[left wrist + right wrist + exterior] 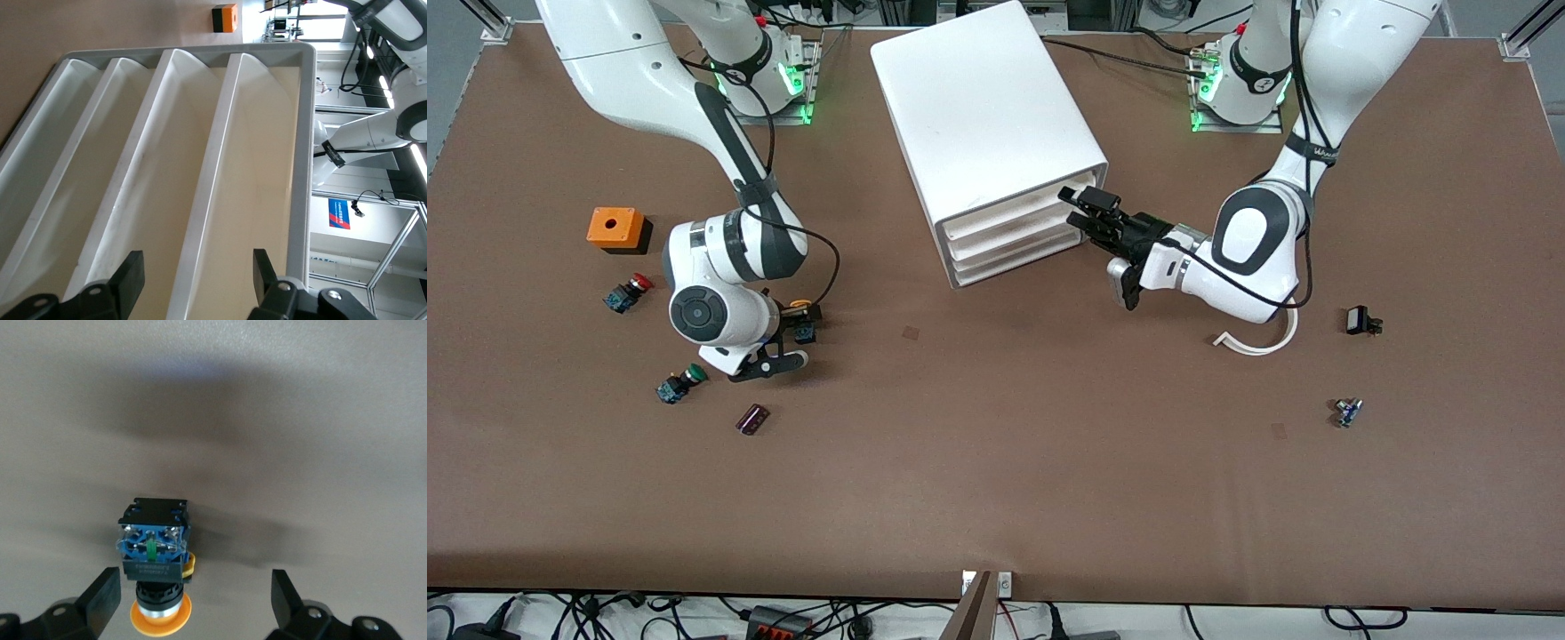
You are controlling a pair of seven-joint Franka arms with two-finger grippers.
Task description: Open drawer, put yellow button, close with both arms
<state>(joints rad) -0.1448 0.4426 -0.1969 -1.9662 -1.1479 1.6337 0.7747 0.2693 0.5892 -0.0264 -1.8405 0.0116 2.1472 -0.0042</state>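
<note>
- Nearest the front camera, a small blue part [1348, 412] lies on the desk [1049, 462].
- Left hand [1087, 209], fingers apart, straddles the top drawer [1014, 213] lip: opening step; next, pinch and pull.
- Right hand [787, 342], fingers spread, hovers over the yellow button [804, 313], at the cabinet's [983, 116] eight o'clock.
- No legible writing.

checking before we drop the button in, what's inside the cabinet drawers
Nothing can be seen inside. The four drawers are shut in the white cabinet, so only their fronts show and the insides are covered. The left gripper is at the top drawer's front edge.
</note>
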